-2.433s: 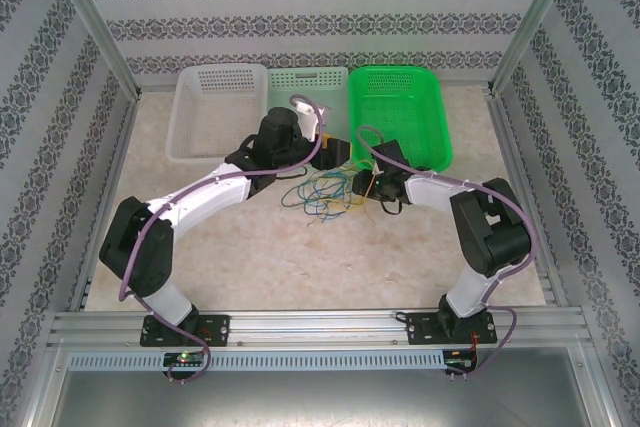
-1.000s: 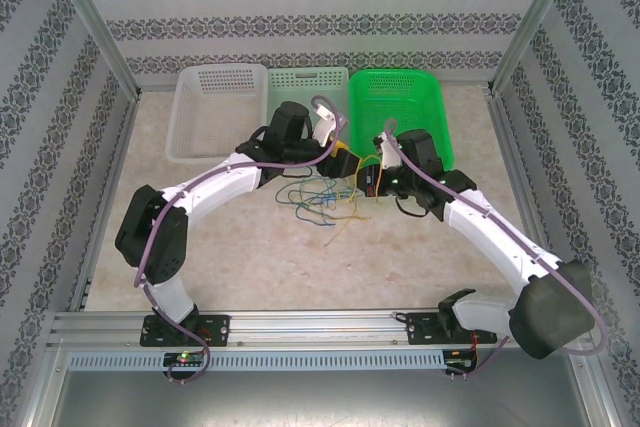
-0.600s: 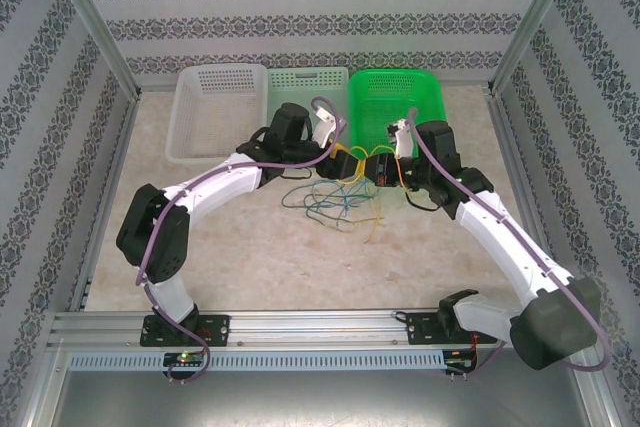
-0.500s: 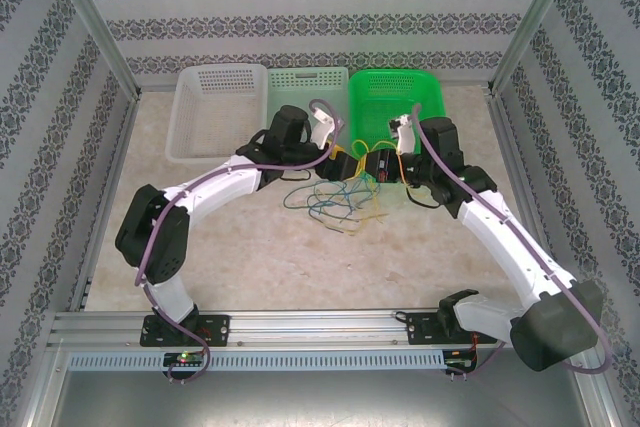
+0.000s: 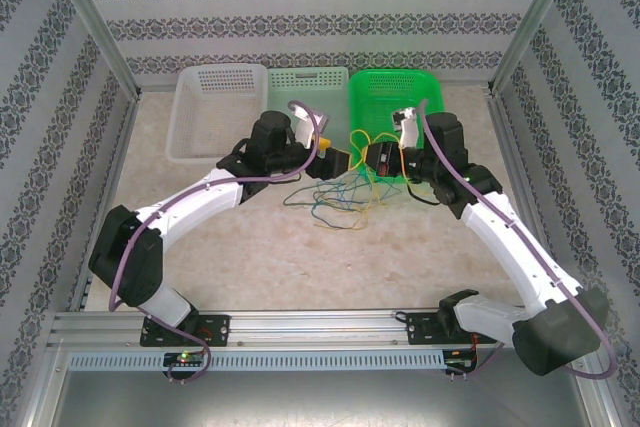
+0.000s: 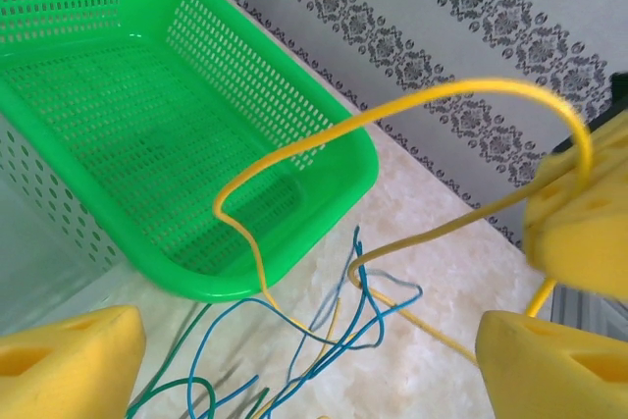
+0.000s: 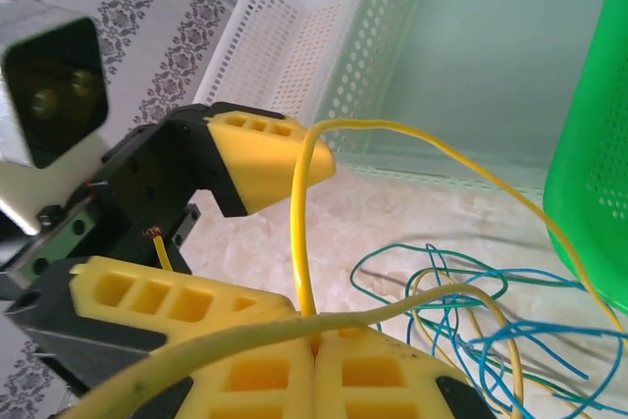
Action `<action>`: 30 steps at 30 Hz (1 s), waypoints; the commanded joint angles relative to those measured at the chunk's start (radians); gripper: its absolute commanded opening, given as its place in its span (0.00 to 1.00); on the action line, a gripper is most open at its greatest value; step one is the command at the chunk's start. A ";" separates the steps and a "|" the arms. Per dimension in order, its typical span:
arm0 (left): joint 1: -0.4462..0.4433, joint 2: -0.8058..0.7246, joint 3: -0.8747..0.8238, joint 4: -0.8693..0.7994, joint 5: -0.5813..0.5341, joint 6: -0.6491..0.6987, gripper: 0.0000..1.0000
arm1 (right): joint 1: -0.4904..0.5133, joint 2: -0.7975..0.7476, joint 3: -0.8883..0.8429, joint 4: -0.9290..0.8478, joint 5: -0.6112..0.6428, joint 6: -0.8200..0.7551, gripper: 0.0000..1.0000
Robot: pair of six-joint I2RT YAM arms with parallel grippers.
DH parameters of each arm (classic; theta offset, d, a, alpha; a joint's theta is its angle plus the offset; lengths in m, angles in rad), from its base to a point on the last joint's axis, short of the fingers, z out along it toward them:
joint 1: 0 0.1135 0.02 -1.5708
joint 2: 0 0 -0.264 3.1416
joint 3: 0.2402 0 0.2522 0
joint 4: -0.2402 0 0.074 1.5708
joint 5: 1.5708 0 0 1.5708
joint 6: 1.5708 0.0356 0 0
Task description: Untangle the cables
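The cables (image 5: 338,199) lie as a loose tangle of blue, dark green and yellow wires on the table in front of the baskets. My right gripper (image 7: 314,345) is shut on a yellow cable (image 7: 299,203), which arches up from its pads and runs down into the tangle (image 7: 471,311). In the top view the right gripper (image 5: 373,159) hangs at the green basket's near edge. My left gripper (image 5: 335,154) is just to its left, open. In the left wrist view its fingers (image 6: 69,360) stand wide apart around nothing, with the yellow cable (image 6: 392,120) looping above the blue wires (image 6: 363,306).
Three baskets stand along the back: white (image 5: 215,112), pale mint (image 5: 305,82) and bright green (image 5: 405,97). The green basket (image 6: 147,134) is close to both grippers. Metal posts and patterned walls enclose the table. Purple arm cables run along both arms.
The left gripper has opened and its arm has barely moved. The right gripper has risen towards the green basket, drawing the yellow cable up out of the tangle.
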 commanded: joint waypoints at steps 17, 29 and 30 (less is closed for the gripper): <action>0.015 0.036 -0.018 0.014 0.100 -0.144 0.78 | 0.126 0.088 -0.094 0.064 0.093 0.020 0.00; 0.049 0.143 -0.044 0.255 0.207 -0.528 0.80 | 0.154 0.071 -0.126 0.075 0.143 -0.017 0.00; 0.048 0.145 -0.045 0.263 0.205 -0.539 0.80 | 0.156 0.074 -0.125 0.068 0.147 -0.022 0.00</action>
